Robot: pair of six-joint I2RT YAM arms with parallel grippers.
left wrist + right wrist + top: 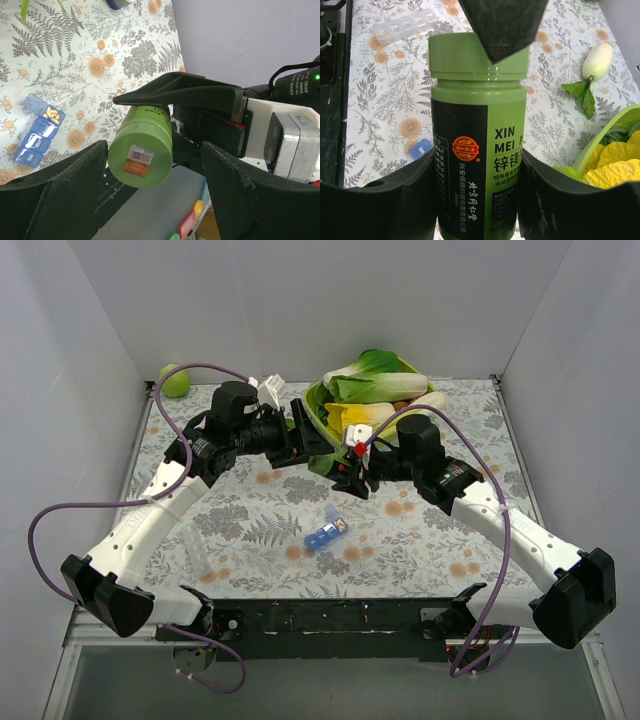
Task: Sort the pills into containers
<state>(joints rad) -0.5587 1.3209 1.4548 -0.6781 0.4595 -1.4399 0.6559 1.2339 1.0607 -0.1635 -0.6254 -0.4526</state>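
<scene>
A green pill bottle (475,135) with a black label is held at a slant in my right gripper (477,165), which is shut on its body. In the top view the bottle (320,464) hangs above the table's middle, between both grippers. My left gripper (155,150) is open, its jaws wide on either side of the bottle's capped end (141,156); one left finger (502,25) overlaps the cap. The blue strip pill box (325,533) lies on the table in front; in the left wrist view (37,135) one compartment is open with tan pills (51,116).
A lime-green bowl (318,412) of vegetables stands at the back, its rim at the right (612,131). A clear strip pill box (405,25) lies at the front left (198,552). A small white radish (597,60) and a green fruit (175,380) lie on the cloth.
</scene>
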